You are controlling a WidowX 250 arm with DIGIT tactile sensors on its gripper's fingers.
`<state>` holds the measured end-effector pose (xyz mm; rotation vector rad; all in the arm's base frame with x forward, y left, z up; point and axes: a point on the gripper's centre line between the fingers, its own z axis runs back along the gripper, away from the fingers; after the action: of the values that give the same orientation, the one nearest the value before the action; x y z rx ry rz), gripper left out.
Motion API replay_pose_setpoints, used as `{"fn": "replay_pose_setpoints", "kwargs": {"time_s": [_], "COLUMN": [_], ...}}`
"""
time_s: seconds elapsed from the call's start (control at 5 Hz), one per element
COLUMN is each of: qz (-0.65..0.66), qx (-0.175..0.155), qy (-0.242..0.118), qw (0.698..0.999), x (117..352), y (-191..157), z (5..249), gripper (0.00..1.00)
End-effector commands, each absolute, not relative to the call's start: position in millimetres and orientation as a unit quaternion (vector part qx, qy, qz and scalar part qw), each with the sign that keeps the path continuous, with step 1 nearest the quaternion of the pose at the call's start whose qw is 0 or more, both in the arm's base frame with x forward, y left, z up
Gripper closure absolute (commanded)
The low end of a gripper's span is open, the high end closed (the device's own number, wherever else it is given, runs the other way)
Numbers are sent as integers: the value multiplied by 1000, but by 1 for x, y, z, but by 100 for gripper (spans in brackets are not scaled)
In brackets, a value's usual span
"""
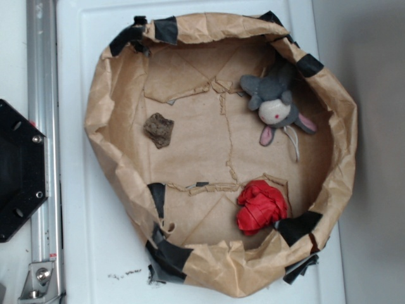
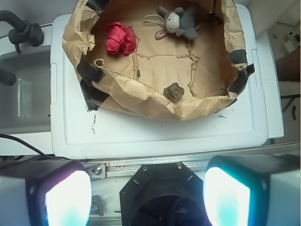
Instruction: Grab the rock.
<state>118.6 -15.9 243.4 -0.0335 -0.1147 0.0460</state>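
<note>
The rock (image 1: 159, 130) is a small dark brown rough lump on the floor of the brown paper basin (image 1: 101, 114), on its left side in the exterior view. In the wrist view the rock (image 2: 173, 91) lies just inside the basin's near wall (image 2: 141, 92). My gripper (image 2: 147, 197) shows only in the wrist view. Its two glowing pads (image 2: 68, 197) stand wide apart with nothing between them. It hangs high above the black base, well short of the basin and the rock. The gripper is out of the exterior view.
A grey plush mouse with pink ears (image 1: 276, 104) lies at the basin's upper right; a red wrinkly wad (image 1: 261, 206) at its lower right. The basin sits on a white lid (image 2: 155, 134). A metal rail (image 1: 43, 152) and black base plate (image 1: 19, 171) are at the left.
</note>
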Motion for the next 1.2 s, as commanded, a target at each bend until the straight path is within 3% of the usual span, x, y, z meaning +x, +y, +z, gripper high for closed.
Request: {"fn": "replay_pose_setpoints", "kwargs": {"time_s": [0.0, 0.2, 0.4, 0.6, 0.8, 1.0], "qz": [23, 37, 58, 42, 22, 13], "qx": [-17, -20, -19, -2, 4, 64], "qy": [-57, -68, -82, -76, -41, -42], "qw": [998, 997, 995, 996, 999, 997], "x": [119, 164, 206, 221, 214, 212], "y": [-16, 10, 29, 27, 32, 27], "z": [243, 228, 191, 147, 96, 47], "gripper": [0, 0, 0, 0, 0, 0]}}
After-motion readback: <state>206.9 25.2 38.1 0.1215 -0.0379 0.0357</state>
